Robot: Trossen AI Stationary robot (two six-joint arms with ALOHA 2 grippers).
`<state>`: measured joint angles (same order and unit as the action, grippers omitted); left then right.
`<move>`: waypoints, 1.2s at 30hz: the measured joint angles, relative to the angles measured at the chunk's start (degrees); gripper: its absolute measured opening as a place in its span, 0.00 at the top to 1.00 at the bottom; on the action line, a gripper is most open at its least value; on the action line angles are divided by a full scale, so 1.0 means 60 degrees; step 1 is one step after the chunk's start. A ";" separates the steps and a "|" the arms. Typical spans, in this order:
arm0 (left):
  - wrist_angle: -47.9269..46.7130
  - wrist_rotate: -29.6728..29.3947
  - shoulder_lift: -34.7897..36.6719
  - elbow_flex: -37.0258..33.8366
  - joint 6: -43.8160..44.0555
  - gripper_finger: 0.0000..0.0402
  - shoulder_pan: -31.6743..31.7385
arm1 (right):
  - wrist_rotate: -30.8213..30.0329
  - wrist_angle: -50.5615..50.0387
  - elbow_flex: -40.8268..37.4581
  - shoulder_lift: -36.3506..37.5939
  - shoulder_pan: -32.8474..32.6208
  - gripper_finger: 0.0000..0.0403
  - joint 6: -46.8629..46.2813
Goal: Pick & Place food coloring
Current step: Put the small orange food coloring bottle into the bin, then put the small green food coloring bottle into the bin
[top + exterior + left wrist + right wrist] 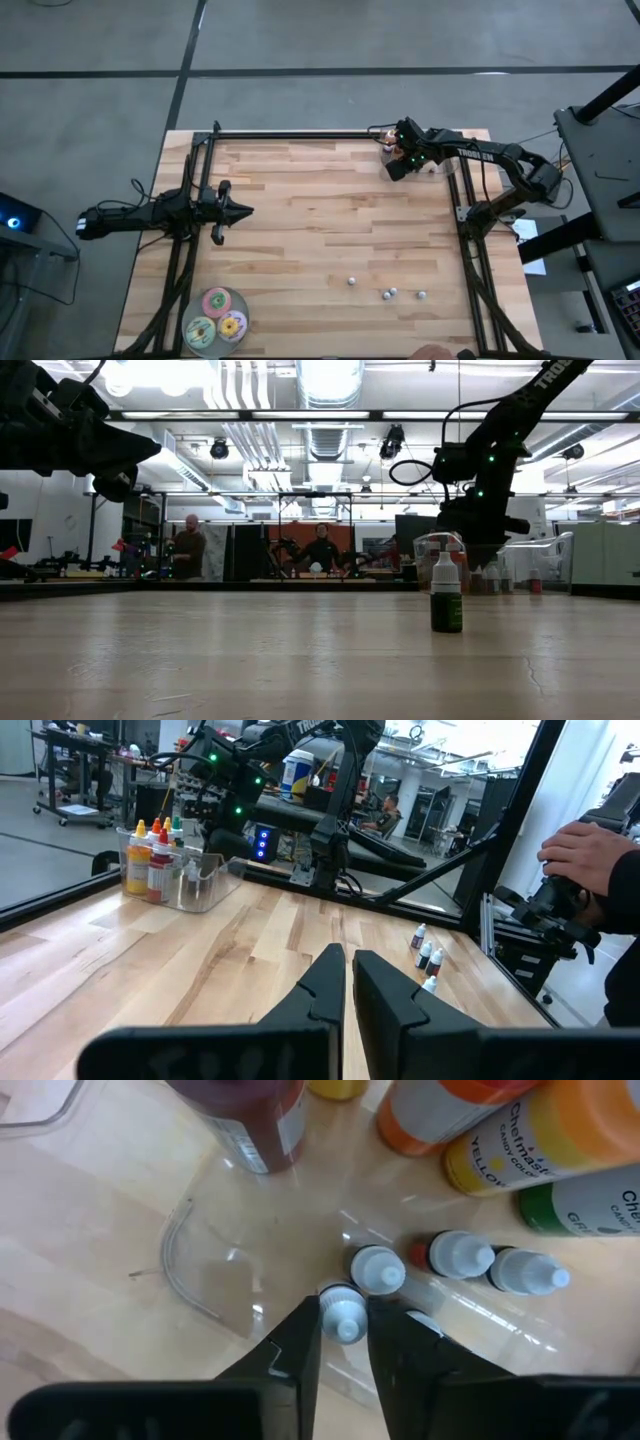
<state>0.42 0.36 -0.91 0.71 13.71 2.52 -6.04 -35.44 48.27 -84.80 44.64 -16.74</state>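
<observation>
- high view shows the right gripper (397,163) out over the far right corner of the pale wooden slatted table (300,220), hanging above the clear plastic bin (432,165) that sits against the black frame there.
- right wrist view looks straight down into that bin: a tiny white-capped food coloring bottle (343,1314) stands upright between the two dark fingertips (300,1330), which sit close on either side of its cap; from where i stand i cannot tell whether they pinch it or have just let go.
- just beside it, on the bin's floor, stand more small bottles with pale caps: one touching close by (377,1269), one with a red body (455,1254) and another next to that (526,1271).
- bigger squeeze bottles, dark red (250,1120), orange (440,1115) and yellow (540,1140), crowd the same bin.
- four small dark bottles (387,292) stand on the near part of the table, well apart from the bin; the low view has one green-bodied bottle with a white cap (446,595) upright.
- left gripper (243,211) waits over the left side of the table, its fingers (325,985) nearly together with nothing between them.
- three flat round discs, pink, green and yellow (218,318), lie at the near left corner.
- a person's hand (585,855) holds a dark handle beyond the table edge.
</observation>
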 joint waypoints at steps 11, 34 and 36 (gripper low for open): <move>-0.0002 0.0001 0.0000 0.0000 -0.0001 1.00 0.0000 | -0.0007 0.0007 0.0000 -0.0003 0.0000 0.79 0.0035; -0.0002 0.0000 0.0002 -0.0003 -0.0003 1.00 0.0000 | 0.0004 0.0003 0.0000 0.0008 0.0007 0.74 0.0062; -0.0001 0.0000 0.0003 0.0000 -0.0001 1.00 0.0000 | 0.0007 -0.0004 0.0000 0.0040 0.0007 0.73 0.0061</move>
<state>0.42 0.36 -0.89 0.71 13.71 2.52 -6.00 -35.46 48.27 -84.56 44.69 -16.38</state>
